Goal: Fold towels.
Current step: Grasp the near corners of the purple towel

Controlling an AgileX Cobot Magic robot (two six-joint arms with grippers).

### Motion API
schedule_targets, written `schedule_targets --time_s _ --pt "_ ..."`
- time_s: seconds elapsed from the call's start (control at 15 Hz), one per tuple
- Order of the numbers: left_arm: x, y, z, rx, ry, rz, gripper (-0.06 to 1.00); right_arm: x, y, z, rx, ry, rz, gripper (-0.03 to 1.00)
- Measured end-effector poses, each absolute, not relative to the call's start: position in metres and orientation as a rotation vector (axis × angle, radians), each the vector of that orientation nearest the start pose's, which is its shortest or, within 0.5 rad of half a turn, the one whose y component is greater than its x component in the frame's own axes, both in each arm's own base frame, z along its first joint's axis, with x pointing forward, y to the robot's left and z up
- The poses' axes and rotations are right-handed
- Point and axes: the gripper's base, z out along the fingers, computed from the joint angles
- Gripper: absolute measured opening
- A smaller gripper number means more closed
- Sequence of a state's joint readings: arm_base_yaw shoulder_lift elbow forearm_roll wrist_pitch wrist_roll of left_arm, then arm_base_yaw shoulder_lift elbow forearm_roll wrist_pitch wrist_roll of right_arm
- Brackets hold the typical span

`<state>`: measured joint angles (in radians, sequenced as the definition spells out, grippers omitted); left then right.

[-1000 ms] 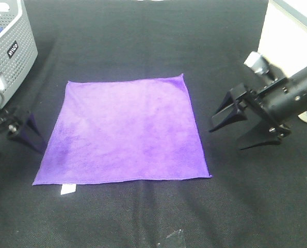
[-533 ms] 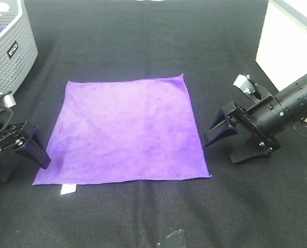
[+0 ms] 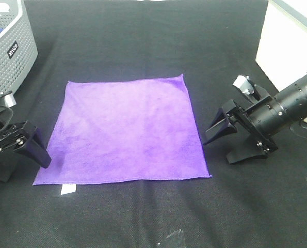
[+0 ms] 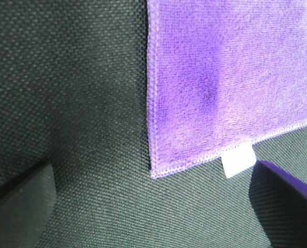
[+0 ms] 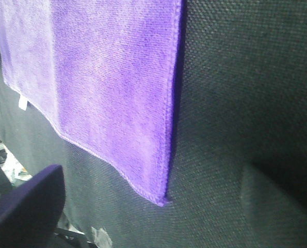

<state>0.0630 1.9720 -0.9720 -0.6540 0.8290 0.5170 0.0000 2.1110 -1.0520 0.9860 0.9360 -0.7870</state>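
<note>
The purple towel (image 3: 125,129) lies flat and spread out on the black table cover, with its white tag (image 3: 67,189) at the near left corner. My left gripper (image 3: 32,150) is open and low, just left of that corner. In the left wrist view, the corner (image 4: 158,170) and the tag (image 4: 239,160) lie between the open fingers (image 4: 19,201). My right gripper (image 3: 223,144) is open and empty, just right of the towel's near right edge. The right wrist view shows that edge and the near right corner (image 5: 161,199).
A grey perforated basket (image 3: 11,46) stands at the far left. A white block (image 3: 287,46) stands at the far right. A small clear scrap (image 3: 171,238) lies near the front edge. The black cover (image 3: 143,31) runs beyond the towel.
My right gripper has come down and moved left to the towel's near right edge. My left gripper has moved down toward the near left corner.
</note>
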Motion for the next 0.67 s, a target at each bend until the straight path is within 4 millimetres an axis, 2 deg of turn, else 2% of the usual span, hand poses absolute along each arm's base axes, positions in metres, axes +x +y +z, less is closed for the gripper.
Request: schedule_targets --time_s 0.13,0.27,0.33,0.47,0.67 --pt "0.317 -0.031 0.097 -0.031 3.079 -0.783 0.95 0.334 0.073 0.078 -0.070 2.962 1.164 0.82" --pt "0.322 -0.058 0.090 0.015 3.054 -0.881 0.87 0.331 0.094 0.074 -0.146 2.977 1.143 0.72" --pt "0.323 -0.064 0.088 0.013 3.050 -0.903 0.85 0.330 0.102 0.073 -0.179 2.979 1.120 0.68" --pt "0.326 -0.087 0.081 0.023 3.050 -0.976 0.72 0.328 0.115 0.072 -0.224 2.979 1.073 0.57" --pt "0.325 -0.091 0.075 0.028 3.058 -0.970 0.47 0.329 0.114 0.069 -0.210 2.991 1.033 0.38"
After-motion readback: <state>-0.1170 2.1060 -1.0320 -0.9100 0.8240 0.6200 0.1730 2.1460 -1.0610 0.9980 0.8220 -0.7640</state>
